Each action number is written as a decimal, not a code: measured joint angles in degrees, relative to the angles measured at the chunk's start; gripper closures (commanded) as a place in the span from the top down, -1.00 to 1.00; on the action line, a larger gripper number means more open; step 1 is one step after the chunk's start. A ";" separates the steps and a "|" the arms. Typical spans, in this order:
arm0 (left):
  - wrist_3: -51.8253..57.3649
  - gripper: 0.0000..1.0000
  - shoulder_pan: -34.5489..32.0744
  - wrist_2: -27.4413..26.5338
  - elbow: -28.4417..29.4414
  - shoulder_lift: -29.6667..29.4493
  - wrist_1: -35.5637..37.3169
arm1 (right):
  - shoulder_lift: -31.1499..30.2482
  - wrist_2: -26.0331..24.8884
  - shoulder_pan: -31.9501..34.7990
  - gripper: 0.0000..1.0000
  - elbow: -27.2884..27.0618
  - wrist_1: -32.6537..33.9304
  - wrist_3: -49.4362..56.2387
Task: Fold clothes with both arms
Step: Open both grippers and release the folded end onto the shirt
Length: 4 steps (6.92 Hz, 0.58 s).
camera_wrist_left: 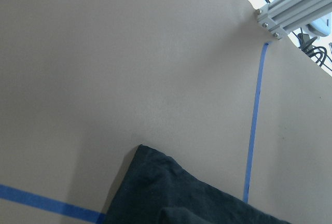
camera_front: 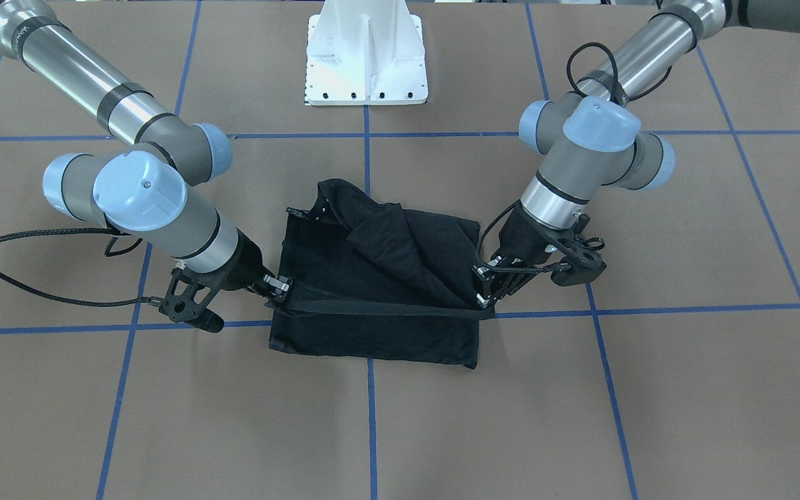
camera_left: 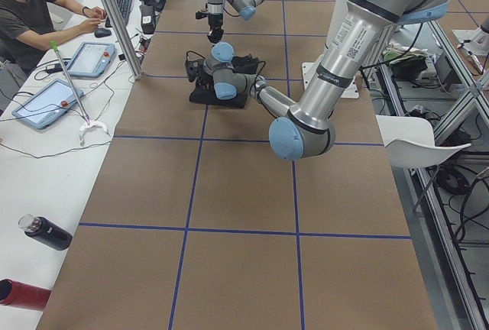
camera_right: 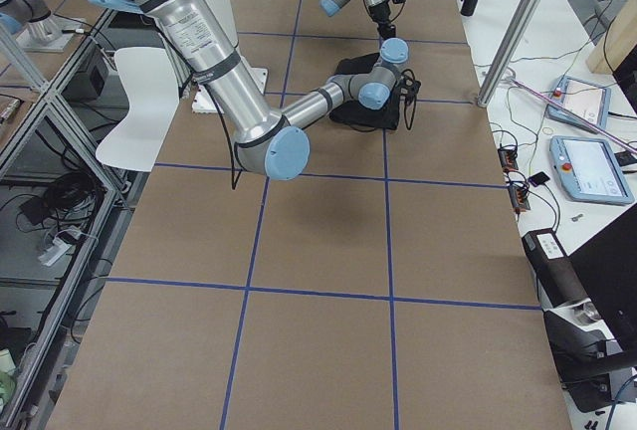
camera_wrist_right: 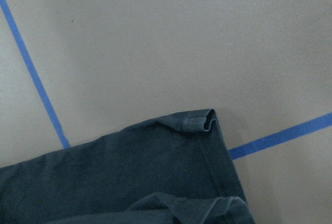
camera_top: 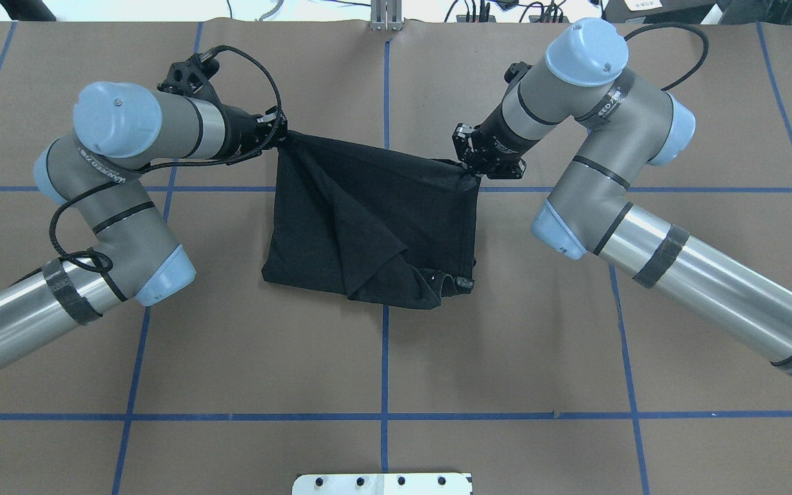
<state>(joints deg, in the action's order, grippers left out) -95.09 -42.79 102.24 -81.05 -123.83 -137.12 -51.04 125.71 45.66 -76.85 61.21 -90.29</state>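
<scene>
Arms come in from both sides of the brown table (camera_front: 580, 417) — the left arm (camera_front: 584, 163) and the right arm (camera_front: 157, 205) — and they meet at the black T-shirt (camera_front: 386, 257). The T-shirt is in the middle of the table, just in front of the white base (camera_front: 367, 62). It sits over a spot where the blue lines (camera_front: 685, 307) cross. It is partly folded. The bottom part lies flat on the table, and a loose flap is bunched up on top with soft wrinkles. Every bit that shows is black.

The left gripper (camera_front: 485, 295) has its fingers pinched tight on one corner of the T-shirt. The right gripper (camera_front: 277, 286) has its fingers pinched tight on the other corner. Both are raised above the table. The edge between them is pulled straight like a string — it runs from one gripper to the other, over the flat part of the cloth. The side of the T-shirt near the base is rumpled and rests on the table. In each wrist view a corner of the flat cloth lies on the table beside a blue line.
</scene>
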 measured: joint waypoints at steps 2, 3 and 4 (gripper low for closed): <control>-3.72 1.00 -1.85 -0.61 2.57 -2.47 0.24 | 0.88 -0.16 0.60 0.98 0.15 -0.04 -0.36; -4.16 1.00 -3.36 -0.62 2.99 -2.70 0.37 | 0.98 -0.18 1.08 0.98 0.18 -0.06 -0.40; -3.94 1.00 -4.57 -0.43 3.23 -2.72 0.44 | 1.04 -0.30 1.48 0.99 0.08 -0.66 -0.39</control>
<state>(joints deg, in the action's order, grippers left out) -99.04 -47.36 101.81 -77.83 -126.55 -136.68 -50.00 125.40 47.14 -76.76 60.55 -90.68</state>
